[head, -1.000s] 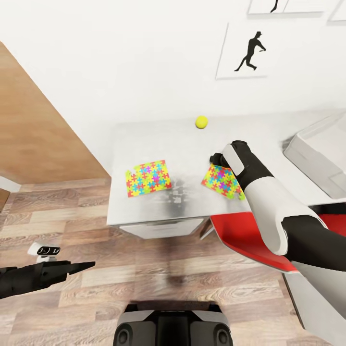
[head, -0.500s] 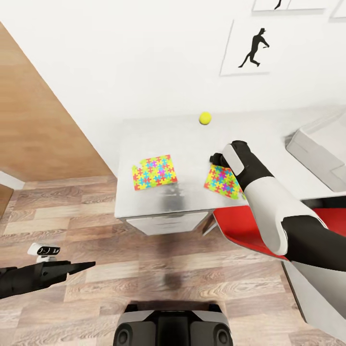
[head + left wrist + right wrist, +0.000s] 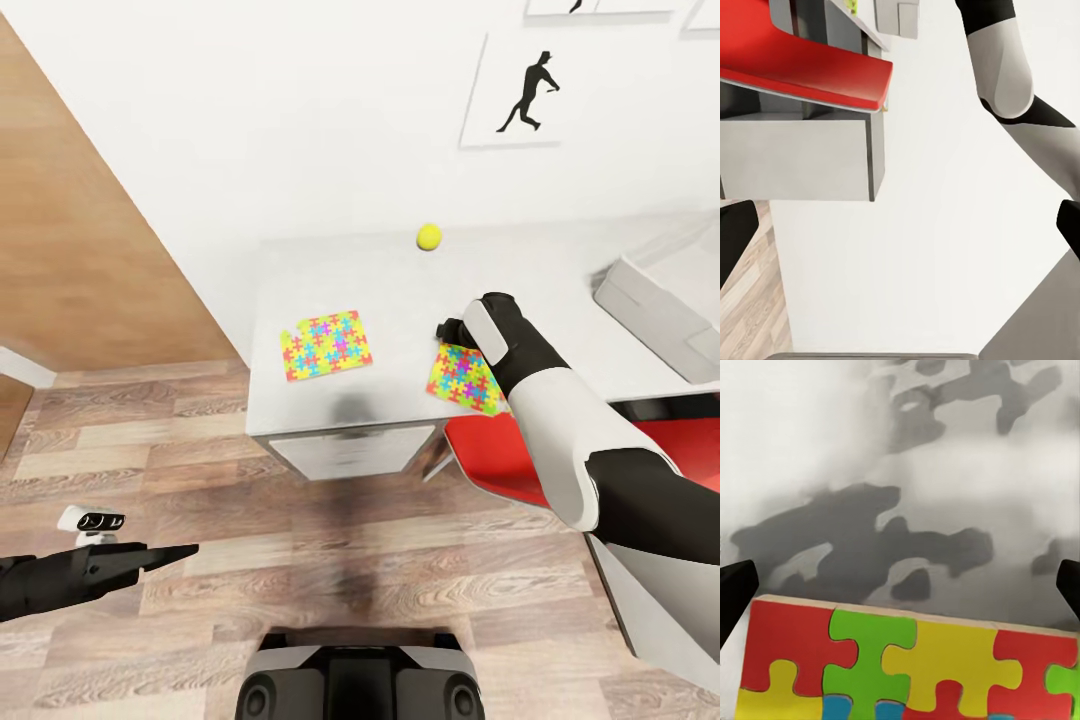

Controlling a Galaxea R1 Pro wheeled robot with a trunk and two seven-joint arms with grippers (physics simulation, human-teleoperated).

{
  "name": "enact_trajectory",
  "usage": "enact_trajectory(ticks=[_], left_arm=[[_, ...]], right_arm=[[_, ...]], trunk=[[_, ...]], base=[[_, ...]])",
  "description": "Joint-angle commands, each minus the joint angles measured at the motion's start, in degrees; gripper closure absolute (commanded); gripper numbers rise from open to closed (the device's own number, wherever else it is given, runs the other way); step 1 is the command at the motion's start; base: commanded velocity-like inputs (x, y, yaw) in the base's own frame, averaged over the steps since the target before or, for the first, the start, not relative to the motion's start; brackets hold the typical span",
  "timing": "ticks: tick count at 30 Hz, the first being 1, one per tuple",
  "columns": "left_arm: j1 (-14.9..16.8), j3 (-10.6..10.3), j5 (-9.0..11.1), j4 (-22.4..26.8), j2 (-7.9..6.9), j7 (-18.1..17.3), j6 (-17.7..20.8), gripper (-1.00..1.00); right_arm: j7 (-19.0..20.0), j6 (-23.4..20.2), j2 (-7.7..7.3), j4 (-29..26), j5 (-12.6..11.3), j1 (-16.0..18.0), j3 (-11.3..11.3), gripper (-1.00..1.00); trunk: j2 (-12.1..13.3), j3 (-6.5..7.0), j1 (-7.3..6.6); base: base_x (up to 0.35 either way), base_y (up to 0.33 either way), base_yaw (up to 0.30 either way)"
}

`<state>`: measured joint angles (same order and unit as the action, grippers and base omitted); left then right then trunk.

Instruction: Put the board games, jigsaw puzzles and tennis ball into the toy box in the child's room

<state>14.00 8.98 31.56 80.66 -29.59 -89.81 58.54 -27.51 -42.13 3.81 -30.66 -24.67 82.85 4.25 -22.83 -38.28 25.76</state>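
One colourful jigsaw puzzle lies flat on the grey table (image 3: pixel 340 280) at the left (image 3: pixel 327 345); the other, at the right (image 3: pixel 463 378), is in my right gripper. A yellow tennis ball (image 3: pixel 429 237) rests near the table's far edge. The pale toy box (image 3: pixel 660 305) stands at the table's right end. My right gripper (image 3: pixel 446 328) holds the right puzzle by its far end; in the right wrist view the puzzle's edge (image 3: pixel 907 660) lies between the spread fingertips (image 3: pixel 735 592) of that gripper (image 3: pixel 900 592). My left gripper (image 3: pixel 185 550) hangs low over the floor, open and empty (image 3: pixel 900 240). No board games are in view.
A red chair (image 3: pixel 520 460) is tucked under the table's front right, below my right forearm. A drawer unit (image 3: pixel 350 450) sits under the table's front edge. A wooden panel (image 3: pixel 90 250) rises at the left. Wooden floor (image 3: pixel 330 560) lies between me and the table.
The whole view has shifted, so the left puzzle and ball sit a little further right and up in the picture. Both arms keep their poses; the right gripper stays at the right puzzle.
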Motion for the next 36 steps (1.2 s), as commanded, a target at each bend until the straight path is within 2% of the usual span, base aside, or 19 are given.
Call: enact_trajectory(ticks=[1,24,36], left_arm=[[0.03,-0.01,-0.01,0.03,-0.02,-0.19,0.61,-1.0],[0.05,-0.01,-0.01,0.03,-0.06,-0.19,0.61,-1.0],[0.03,-0.01,-0.01,0.03,-0.06,-0.19,0.61,-1.0]], right_arm=[[-0.53,-0.14,-0.04,-0.05,-0.63,0.04,0.32,-1.0],[-0.7,-0.15,-0.03,-0.03,-0.55,0.04,0.32,-1.0],[-0.61,-0.15,-0.03,-0.04,-0.57,0.04,0.32,-1.0]], trunk=[[-0.09,-0.07,0.03],[-0.09,-0.07,0.03],[-0.09,-0.07,0.03]], base=[[-0.053,0.0,0.0],[-0.088,0.0,0.0],[-0.016,0.0,0.0]])
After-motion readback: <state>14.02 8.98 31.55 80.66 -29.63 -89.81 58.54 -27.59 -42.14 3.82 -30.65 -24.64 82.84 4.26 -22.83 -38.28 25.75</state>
